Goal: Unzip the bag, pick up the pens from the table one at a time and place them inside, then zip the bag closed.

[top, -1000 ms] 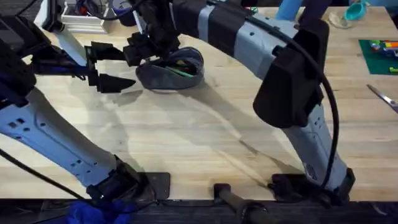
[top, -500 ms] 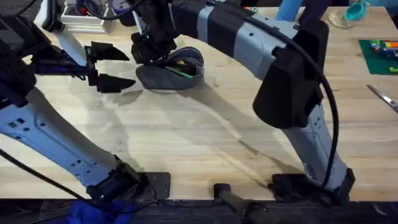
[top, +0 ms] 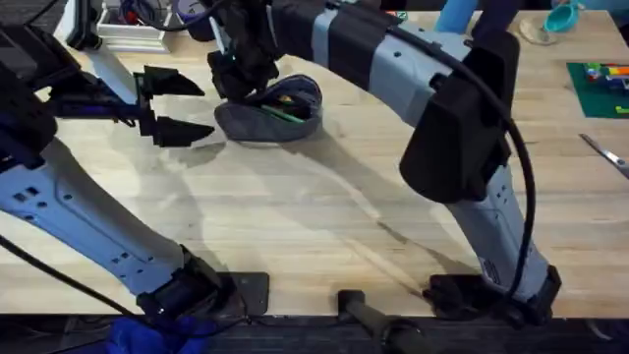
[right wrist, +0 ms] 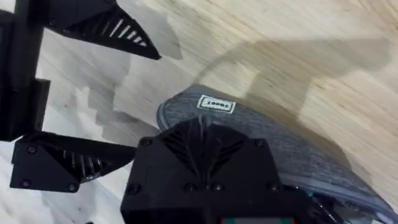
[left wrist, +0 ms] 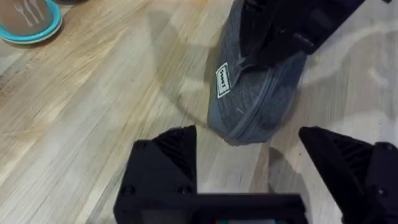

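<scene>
The blue-grey bag (top: 270,116) lies on the table (top: 295,216) at the far left-centre, its top gaping. A green pen (top: 286,114) lies inside it. My right gripper (top: 236,84) reaches across and sits on the bag's left end, fingers pressed together at the zipper line (right wrist: 202,124) beside the white label (right wrist: 216,104). The zipper pull itself is hidden under them. My left gripper (top: 187,106) hovers just left of the bag, open and holding nothing. In the left wrist view the bag (left wrist: 255,99) lies just beyond its spread fingers (left wrist: 171,149).
A white tray (top: 128,31) stands at the back left. A green mat (top: 600,88) and silver scissors (top: 604,154) lie at the right edge. A teal-rimmed cup (left wrist: 28,22) stands beyond the bag. The near half of the table is bare wood.
My right gripper stayed in place at the bag's left end and its fingers drew together. The left gripper and the bag have stayed put.
</scene>
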You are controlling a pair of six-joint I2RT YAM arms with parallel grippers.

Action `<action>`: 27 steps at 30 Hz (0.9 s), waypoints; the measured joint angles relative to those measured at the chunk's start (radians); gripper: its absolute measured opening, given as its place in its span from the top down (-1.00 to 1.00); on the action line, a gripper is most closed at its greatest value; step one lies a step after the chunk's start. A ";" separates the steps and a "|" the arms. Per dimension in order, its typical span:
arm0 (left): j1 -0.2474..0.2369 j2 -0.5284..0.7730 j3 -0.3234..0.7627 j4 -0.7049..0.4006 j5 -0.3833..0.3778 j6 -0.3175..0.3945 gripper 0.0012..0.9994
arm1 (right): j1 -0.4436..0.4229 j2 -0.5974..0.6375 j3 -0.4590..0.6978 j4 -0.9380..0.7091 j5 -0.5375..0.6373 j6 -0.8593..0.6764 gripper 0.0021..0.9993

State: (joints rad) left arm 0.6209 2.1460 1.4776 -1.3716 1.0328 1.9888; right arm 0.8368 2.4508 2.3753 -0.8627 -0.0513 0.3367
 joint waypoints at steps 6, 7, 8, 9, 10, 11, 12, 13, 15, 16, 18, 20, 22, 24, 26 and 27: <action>0.000 0.000 0.000 0.000 0.000 0.000 -0.99 | 0.000 0.000 0.000 0.000 0.000 0.000 0.94; 0.000 0.000 0.000 0.000 0.000 0.000 -0.99 | 0.000 0.000 0.000 0.000 0.000 0.000 0.94; 0.000 0.000 0.000 0.000 0.000 0.000 -0.99 | 0.000 0.000 0.000 0.000 0.001 0.000 0.94; 0.000 0.000 0.000 0.000 0.000 0.000 -0.99 | 0.000 0.000 0.000 0.000 0.001 0.000 0.94; 0.000 0.000 0.000 0.000 0.000 0.000 -0.99 | 0.000 0.000 0.000 0.000 0.002 0.000 0.94; 0.000 0.000 0.000 0.000 0.000 0.000 -0.99 | 0.000 0.000 0.000 0.000 0.003 0.000 0.94; 0.000 0.000 0.000 0.000 0.000 0.000 -0.99 | 0.000 0.000 0.000 0.000 0.003 0.000 0.94; 0.000 0.000 0.000 -0.001 0.000 0.000 -0.99 | 0.000 0.000 0.000 0.000 0.003 0.000 0.94; 0.000 0.000 0.000 -0.011 0.000 0.000 -0.99 | 0.000 0.000 0.000 0.000 0.003 0.000 0.94; 0.000 0.000 0.000 -0.016 0.000 0.000 -0.99 | 0.000 0.000 0.000 0.000 0.003 0.000 0.94; 0.000 0.000 0.000 -0.019 0.003 0.000 -0.99 | 0.000 0.000 0.000 0.000 0.003 0.000 0.94; 0.000 0.000 0.000 -0.019 0.014 0.000 -0.99 | 0.000 0.000 0.000 0.000 0.003 0.000 0.94; -0.002 0.000 0.000 -0.019 0.022 0.000 -0.99 | 0.000 0.000 0.000 0.000 0.003 0.000 0.94; -0.007 0.000 0.000 -0.018 0.023 0.000 -0.99 | 0.000 0.000 0.000 0.000 0.003 0.000 0.94; -0.018 0.000 0.000 -0.012 0.024 0.000 -0.99 | 0.000 0.000 0.000 0.000 0.003 0.000 0.94; -0.027 0.000 0.000 -0.009 0.025 -0.001 -0.99 | 0.000 0.000 0.000 0.000 0.003 0.000 0.94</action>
State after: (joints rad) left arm 0.5943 2.1460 1.4776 -1.3803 1.0576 1.9883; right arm 0.8368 2.4508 2.3756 -0.8627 -0.0483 0.3367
